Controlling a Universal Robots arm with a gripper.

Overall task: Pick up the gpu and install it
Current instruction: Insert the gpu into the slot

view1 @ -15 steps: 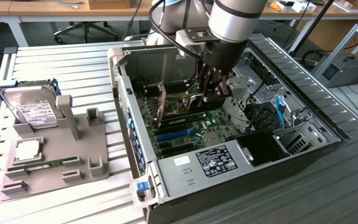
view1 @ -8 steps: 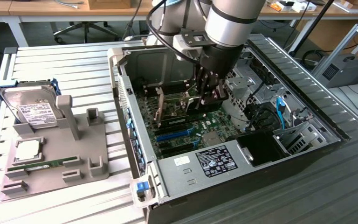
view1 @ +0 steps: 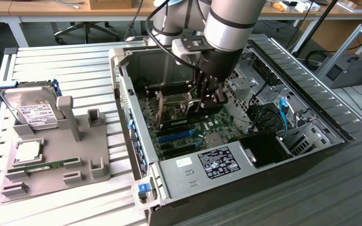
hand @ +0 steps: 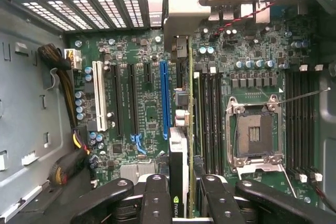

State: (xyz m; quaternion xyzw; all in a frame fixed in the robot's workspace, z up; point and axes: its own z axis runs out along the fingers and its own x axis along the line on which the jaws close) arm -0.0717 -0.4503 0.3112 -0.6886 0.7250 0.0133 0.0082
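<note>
My gripper (view1: 210, 96) is lowered inside the open computer case (view1: 168, 188), over the motherboard. It is shut on the gpu (hand: 179, 156), which I see edge-on in the wrist view between the two black fingers (hand: 157, 198). The card's green board edge and dark face run away from the fingers. Its silver bracket (hand: 184, 14) sits at the far end by the case's rear slot covers. The card hangs just beside the long blue slot (hand: 165, 98), between that slot and the memory slots (hand: 210, 119). Whether its bottom edge touches the board is hidden.
The open CPU socket (hand: 254, 132) lies beyond the memory slots. Cable bundles (hand: 63, 82) run along the case wall. On the exterior view's left, a grey fixture (view1: 74, 174) holds a hard drive (view1: 33, 106), a CPU (view1: 28, 151) and a memory stick (view1: 43, 165).
</note>
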